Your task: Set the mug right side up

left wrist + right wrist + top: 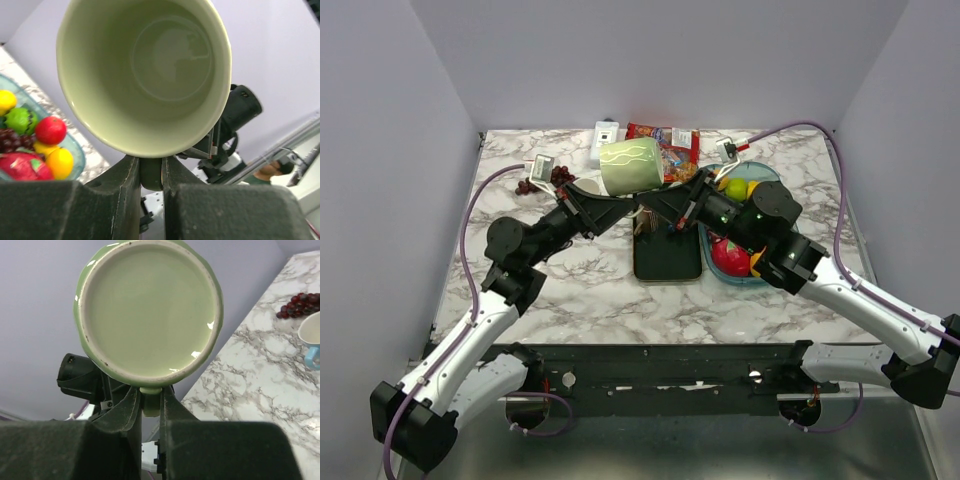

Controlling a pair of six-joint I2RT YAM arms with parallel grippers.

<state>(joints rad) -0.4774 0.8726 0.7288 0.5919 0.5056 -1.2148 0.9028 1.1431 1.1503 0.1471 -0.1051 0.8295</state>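
The pale green mug (632,165) hung in the air over the back of the table, lying on its side; its mouth faced the left arm and its flat, glazed base faced the right; wavy ridges ran along its wall. The left gripper (151,172) was pressed together on the handle just under the rim; the right gripper (150,405) pinched that same handle from the other side, beneath the base. Both arms stretched forward and inward, meeting nose to nose below the mug. Under them lay a black rectangular tray (667,258); just beside it sat a teal dish (740,283) of bright fruit. The table (580,285) was white marble with grey veins; dark grapes (535,184) lay at the back left; plain grey walls (420,100) closed in the sides.
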